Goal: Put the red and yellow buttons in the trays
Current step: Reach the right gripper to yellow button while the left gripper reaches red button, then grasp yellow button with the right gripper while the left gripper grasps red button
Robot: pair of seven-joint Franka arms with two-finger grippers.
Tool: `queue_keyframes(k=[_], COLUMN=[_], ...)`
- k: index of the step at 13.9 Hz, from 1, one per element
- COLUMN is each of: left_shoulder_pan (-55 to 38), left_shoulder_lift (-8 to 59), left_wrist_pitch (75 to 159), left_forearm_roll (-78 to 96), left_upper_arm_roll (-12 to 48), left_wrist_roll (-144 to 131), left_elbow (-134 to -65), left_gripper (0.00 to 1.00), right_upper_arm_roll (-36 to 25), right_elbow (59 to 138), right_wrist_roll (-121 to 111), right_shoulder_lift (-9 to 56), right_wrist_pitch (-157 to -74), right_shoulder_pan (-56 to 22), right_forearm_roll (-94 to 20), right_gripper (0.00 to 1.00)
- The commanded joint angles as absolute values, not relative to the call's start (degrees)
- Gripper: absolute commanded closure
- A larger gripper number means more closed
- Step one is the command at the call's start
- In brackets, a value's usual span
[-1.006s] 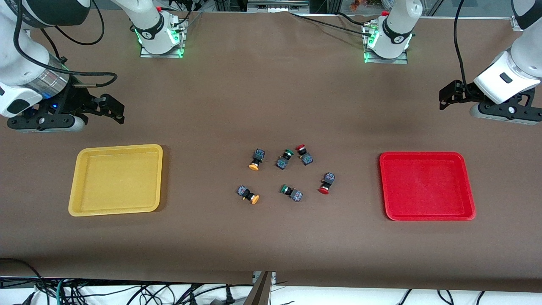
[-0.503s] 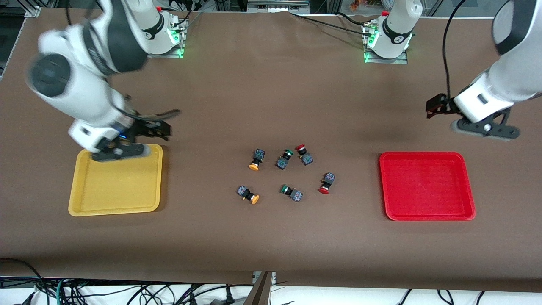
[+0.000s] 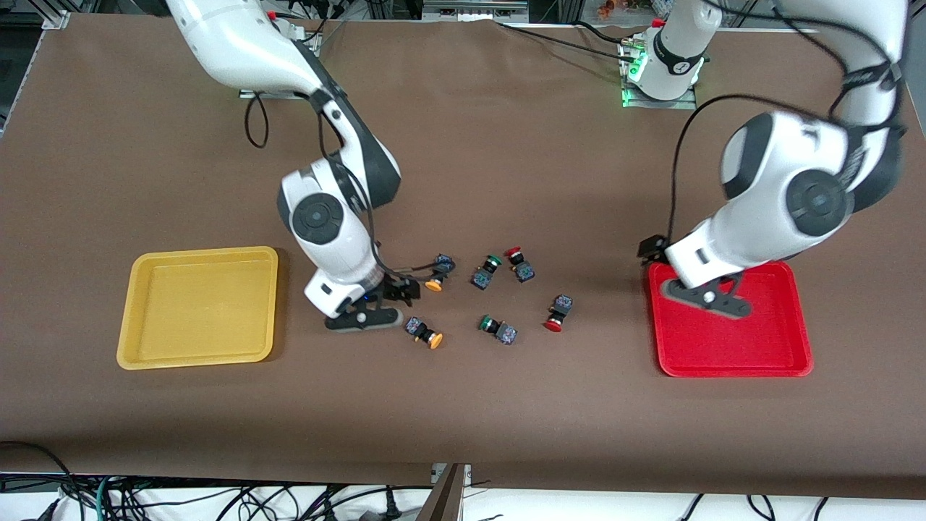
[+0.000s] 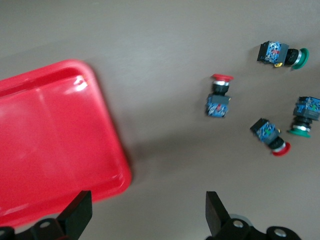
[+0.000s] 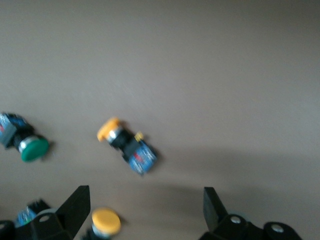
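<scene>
Two yellow buttons point(image 3: 436, 275) point(image 3: 424, 333) and two red buttons point(image 3: 519, 263) point(image 3: 558, 312) lie mid-table between the yellow tray point(image 3: 197, 358) and the red tray point(image 3: 729, 370). My right gripper point(image 3: 400, 289) hangs open and empty beside the yellow buttons. In the right wrist view one yellow button point(image 5: 127, 146) lies ahead of the right gripper point(image 5: 145, 212) and a yellow cap point(image 5: 106, 222) sits by one finger. My left gripper point(image 3: 654, 250) is open and empty over the red tray's corner toward the buttons. In the left wrist view the left gripper point(image 4: 146, 220) frames bare table beside the red tray point(image 4: 50, 135), with both red buttons point(image 4: 219, 97) point(image 4: 270, 135) ahead.
Two green-capped buttons point(image 3: 486, 272) point(image 3: 498, 329) lie among the red and yellow ones. Both trays hold nothing. The brown table runs wide around the cluster, and cables hang below its edge nearest the front camera.
Both arms have swung in from the table's ends. The right gripper went from the yellow tray to the yellow buttons, the left one to the red tray's corner. Both stayed open.
</scene>
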State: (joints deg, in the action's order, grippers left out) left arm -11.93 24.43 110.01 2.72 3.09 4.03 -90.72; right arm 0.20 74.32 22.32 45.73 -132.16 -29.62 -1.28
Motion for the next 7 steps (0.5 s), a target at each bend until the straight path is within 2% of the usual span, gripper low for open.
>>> queue_keyframes(k=[1,5,7], left_shoulder_pan=[-15.03,-15.73,-17.40], left_shoulder_lift=[30.66,38.04,39.11], left_wrist_pitch=[116.24,126.27,127.53], left_forearm_roll=[3.95,3.69,3.60], left_upper_arm_roll=[2.55,2.46,2.46], left_wrist_roll=[4.39,4.13,3.78], left_elbow=[-87.71,-85.00,-84.90], left_gripper=[0.00,0.00,0.00], right_upper_arm_roll=[-0.18,-0.18,-0.26], right_elbow=[66.09,66.53,66.71], right_wrist_roll=[17.44,13.45,12.49], right_shoulder_lift=[52.90,55.80,57.39], right_wrist_pitch=[-135.85,-137.46,-139.47], right_shoulder_pan=[-30.23,-32.25,-32.69], right_forearm_roll=[-1.49,-1.15,-0.88], right_gripper=[0.00,0.00,0.01])
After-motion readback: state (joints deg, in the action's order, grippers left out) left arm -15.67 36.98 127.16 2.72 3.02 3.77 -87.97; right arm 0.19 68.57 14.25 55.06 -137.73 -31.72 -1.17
